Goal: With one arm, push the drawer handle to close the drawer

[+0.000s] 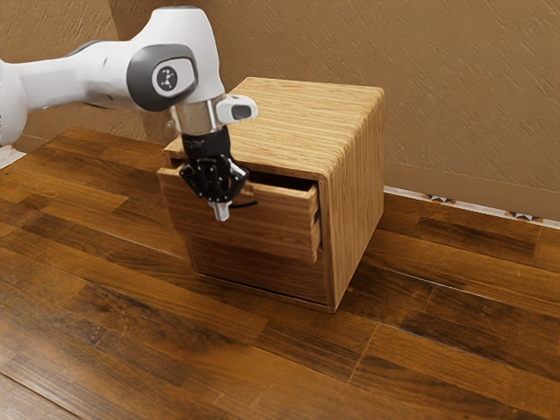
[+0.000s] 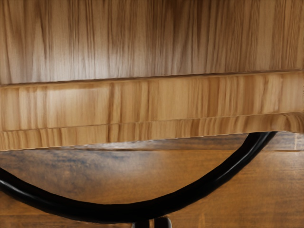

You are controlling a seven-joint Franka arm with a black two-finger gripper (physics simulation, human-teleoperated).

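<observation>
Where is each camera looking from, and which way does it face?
Exterior view: beside the arm and raised, looking down at the front of a light-brown wooden cabinet with its upper wooden drawer partly open; the white-and-grey arm enters from the exterior view's left, ending in the black two-finger end effector.
Wrist view: on the hand, looking down past striped wood edges and the curved black handle to the brown plank floor; two dark fingertips show at the lower edge.
Shared: handle, cabinet wood, floor, fingertips.

Cabinet (image 1: 354,201): I count one
Drawer (image 1: 280,219): at least one
Handle (image 2: 118,213): one
My arm (image 1: 87,80): one
My gripper (image 1: 222,213): one
</observation>
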